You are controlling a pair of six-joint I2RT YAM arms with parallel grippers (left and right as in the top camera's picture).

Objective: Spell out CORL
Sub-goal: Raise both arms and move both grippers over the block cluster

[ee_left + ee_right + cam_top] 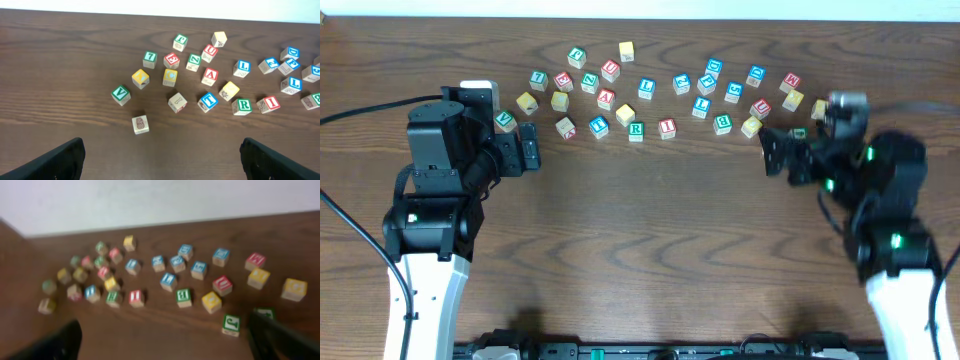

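Observation:
Many lettered wooden blocks lie scattered across the far half of the dark wood table (650, 230). A green R block (636, 129) also shows in the left wrist view (243, 105). A blue L block (646, 88) shows there too (242, 67), and a second blue L (700, 106) lies to its right. A green-lettered block (231, 324) lies just ahead of my right gripper; its letter is too blurred to read. I cannot make out an O. My left gripper (530, 148) (162, 160) is open and empty. My right gripper (775, 150) (165, 340) is open and empty.
A green V block (120, 94) and a plain tan block (140, 124) lie nearest my left gripper. A red I (667, 127), a blue T (599, 125) and a red A (606, 98) sit around the R. A white wall (160, 200) borders the table's far edge.

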